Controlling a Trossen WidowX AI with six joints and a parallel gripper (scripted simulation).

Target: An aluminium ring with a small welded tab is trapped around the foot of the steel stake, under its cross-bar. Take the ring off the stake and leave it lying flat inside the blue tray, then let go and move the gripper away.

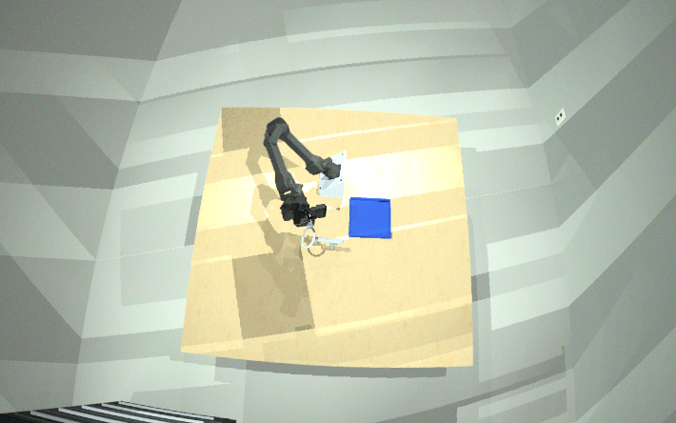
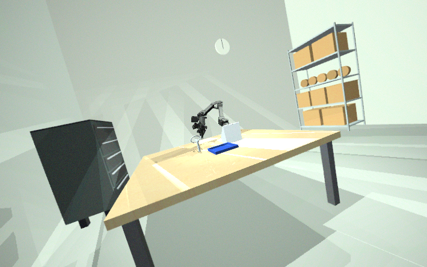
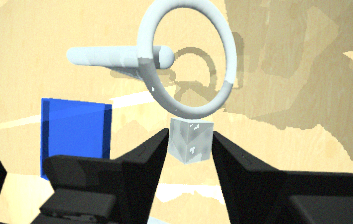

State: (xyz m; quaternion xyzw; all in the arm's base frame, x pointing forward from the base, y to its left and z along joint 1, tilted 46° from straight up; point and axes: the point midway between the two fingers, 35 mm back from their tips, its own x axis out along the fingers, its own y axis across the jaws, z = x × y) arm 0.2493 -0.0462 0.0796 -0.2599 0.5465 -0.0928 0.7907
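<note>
My gripper (image 1: 309, 222) (image 2: 201, 136) (image 3: 189, 134) points down, shut on the ring's square tab (image 3: 191, 145). The pale ring (image 1: 302, 239) (image 2: 190, 139) (image 3: 231, 60) is held well above the table, tilted steeply. It is up at the left end of the cross-bar of the steel stake (image 1: 330, 241) (image 2: 198, 146) (image 3: 102, 56), away from the foot. In the wrist view the bar's end shows through the ring's opening; whether the ring still encircles that end, or touches it, I cannot tell. The blue tray (image 1: 369, 217) (image 2: 222, 148) (image 3: 77, 140) holds nothing.
A white upright panel (image 1: 332, 188) (image 2: 232, 133) stands beside the arm's base, behind the tray. The stake stands between the ring and the tray's near left side in the top view. A dark drawer cabinet (image 2: 85, 172) and a shelf rack (image 2: 340, 66) are off the table.
</note>
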